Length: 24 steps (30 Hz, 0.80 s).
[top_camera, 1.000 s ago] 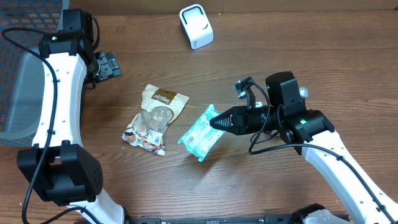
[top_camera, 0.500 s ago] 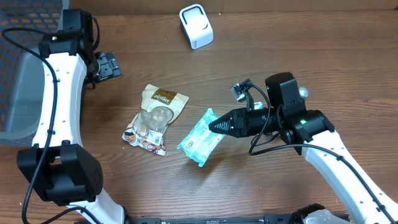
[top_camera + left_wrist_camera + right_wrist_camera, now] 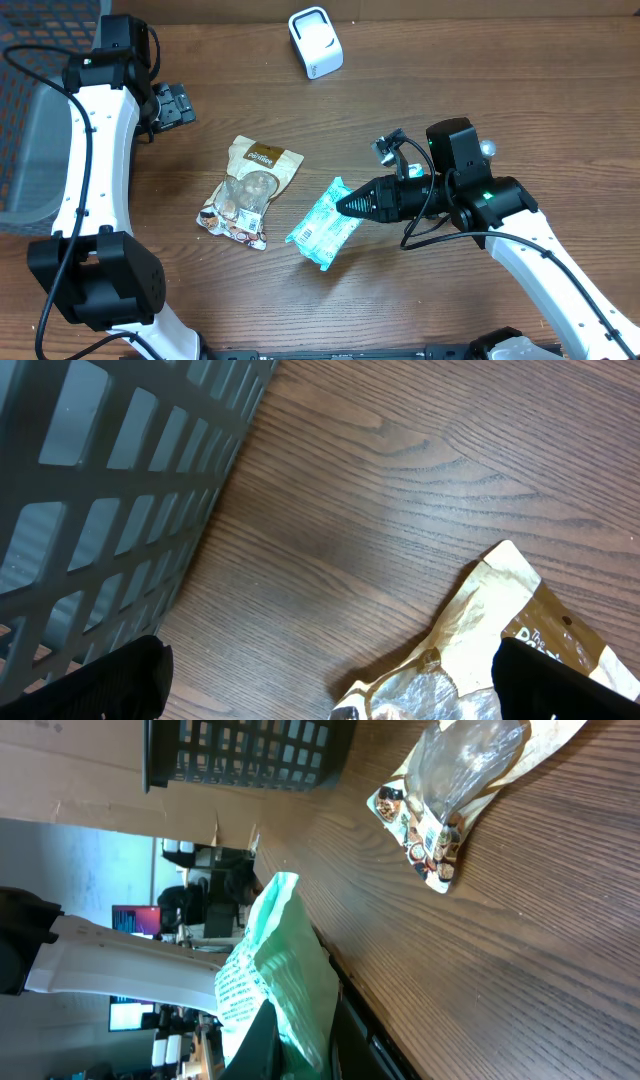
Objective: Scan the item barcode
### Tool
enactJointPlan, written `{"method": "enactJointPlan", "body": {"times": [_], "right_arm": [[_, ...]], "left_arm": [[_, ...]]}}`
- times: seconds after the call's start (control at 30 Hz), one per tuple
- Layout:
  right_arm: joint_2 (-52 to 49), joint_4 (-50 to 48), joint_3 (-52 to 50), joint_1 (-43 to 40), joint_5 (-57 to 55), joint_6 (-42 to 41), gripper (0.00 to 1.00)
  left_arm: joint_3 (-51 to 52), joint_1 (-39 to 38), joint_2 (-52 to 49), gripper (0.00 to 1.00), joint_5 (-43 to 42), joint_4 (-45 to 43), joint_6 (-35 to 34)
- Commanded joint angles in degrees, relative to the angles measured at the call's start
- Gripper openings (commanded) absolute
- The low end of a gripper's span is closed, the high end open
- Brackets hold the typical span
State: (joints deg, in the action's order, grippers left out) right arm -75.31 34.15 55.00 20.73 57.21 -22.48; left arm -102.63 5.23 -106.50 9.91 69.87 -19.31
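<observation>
Right tool grips the green packet; scanner lies beyond, by the desk's far edge; left tool gapes empty

White links; right pincer seemingly black

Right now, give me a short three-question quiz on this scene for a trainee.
1. True or false: the right gripper is shut on the green packet.
2. The white scanner stands: A, near the table's far edge, apart from both packets; B, against the green packet; C, under the right gripper.
3. What lies flat on the table beside the green packet?
Key: 1 true; 2 A; 3 the brown snack bag.
</observation>
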Motion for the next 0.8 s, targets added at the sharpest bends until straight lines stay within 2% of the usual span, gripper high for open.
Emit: {"method": "enactJointPlan", "body": {"times": [0.0,0.13,0.77], "right_arm": [[1.6,0.1,0.3,0.2,-2.6,-2.9,0.04],[3.9,1.1,0.3,0.3,-9.5,-6.2,0.04],[6.5,4.3,0.3,0.2,-10.3,-4.6,0.04]], "left_arm": [[-0.7,0.0,0.4,1.00,0.6,0.0,0.0],[-0.7,0.0,0.4,1.00,0.6,0.0,0.0],[-0.7,0.0,0.4,1.00,0.6,0.0,0.0]]}}
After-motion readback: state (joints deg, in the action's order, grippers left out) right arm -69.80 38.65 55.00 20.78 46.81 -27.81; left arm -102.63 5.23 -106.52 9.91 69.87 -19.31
